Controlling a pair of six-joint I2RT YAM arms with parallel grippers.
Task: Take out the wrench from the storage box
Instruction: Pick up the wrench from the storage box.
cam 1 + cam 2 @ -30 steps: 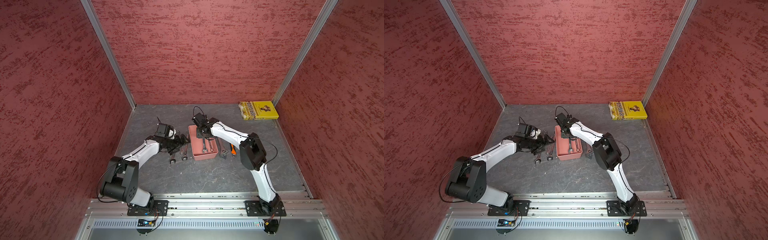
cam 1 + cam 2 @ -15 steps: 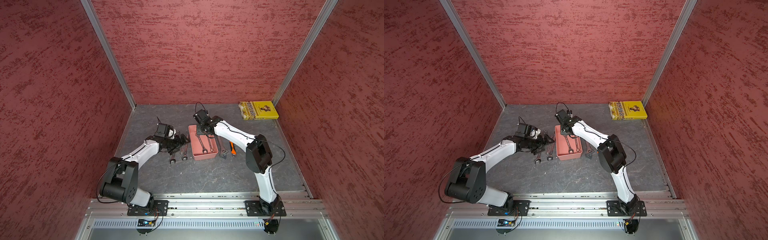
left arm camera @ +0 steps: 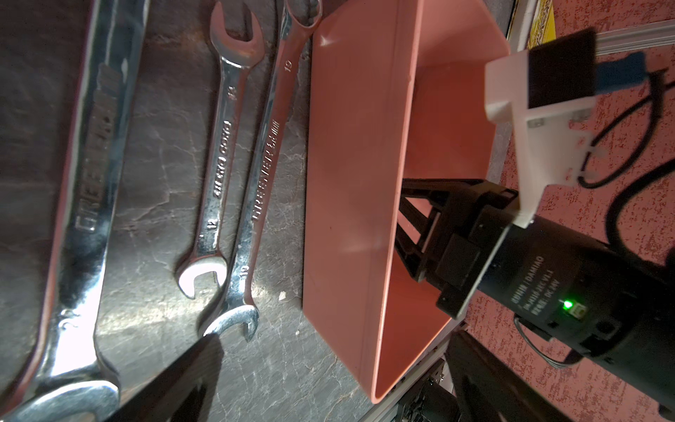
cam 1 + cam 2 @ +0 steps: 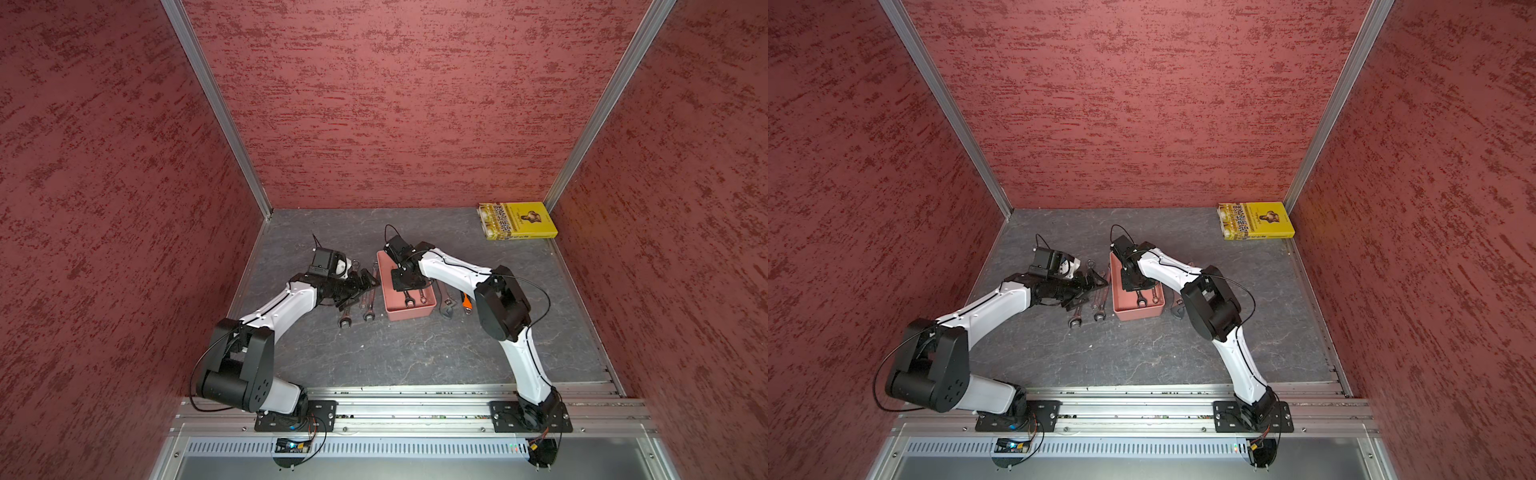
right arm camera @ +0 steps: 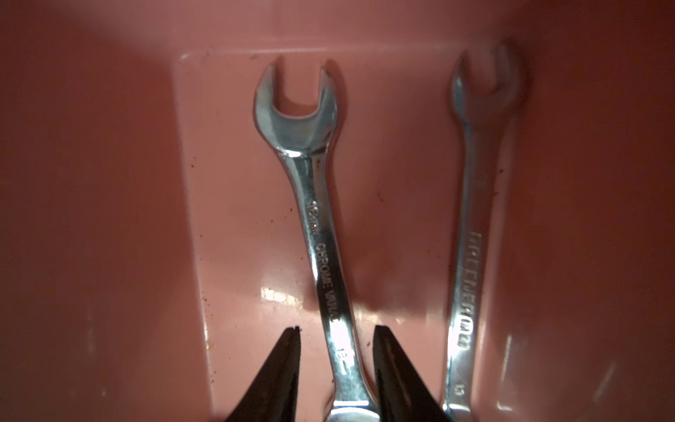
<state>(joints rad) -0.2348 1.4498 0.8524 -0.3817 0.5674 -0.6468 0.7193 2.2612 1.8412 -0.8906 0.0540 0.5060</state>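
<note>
Between the parted fingers of the right gripper lies one wrench. A second wrench lies beside them, both in the storage box. Three loose wrenches lie by the left gripper, whose fingers are spread wide. Half a second earlier, the right gripper sat farther back.

storage box: salmon-pink, lidless | wrench: chrome, open-ended, flat on its floor | slimmer wrench: alongside, apart

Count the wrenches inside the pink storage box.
2. A broader wrench lies on the storage box floor, between the fingers of the right hand; a slimmer wrench lies alongside it by a wall. The right arm hides part of the box; more are possible.
</note>
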